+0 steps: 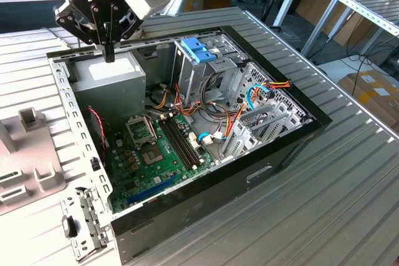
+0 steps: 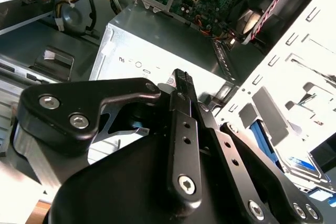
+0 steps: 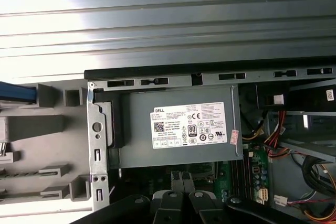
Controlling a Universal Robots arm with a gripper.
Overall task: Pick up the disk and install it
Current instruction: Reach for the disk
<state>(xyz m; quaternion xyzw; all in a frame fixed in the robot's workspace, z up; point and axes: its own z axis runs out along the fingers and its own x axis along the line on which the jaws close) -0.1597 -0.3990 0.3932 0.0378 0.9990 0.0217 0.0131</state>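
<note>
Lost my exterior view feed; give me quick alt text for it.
The gripper, shut and empty, hangs over the grey power supply at the exterior view's left of an open computer case lying on a slatted metal table. Its motherboard, cables and a light-blue latch piece lie exposed.

A white sticker (image 3: pixel 191 125) crowded with small black print, a barcode and approval marks lay on the grey power supply (image 3: pixel 136 129), which sat at 10 o'clock inside the open computer case (image 1: pixel 268 161) in the exterior view. The disk (image 2: pixel 302 166) carried a blue-banded white label, its print unreadable.
</note>
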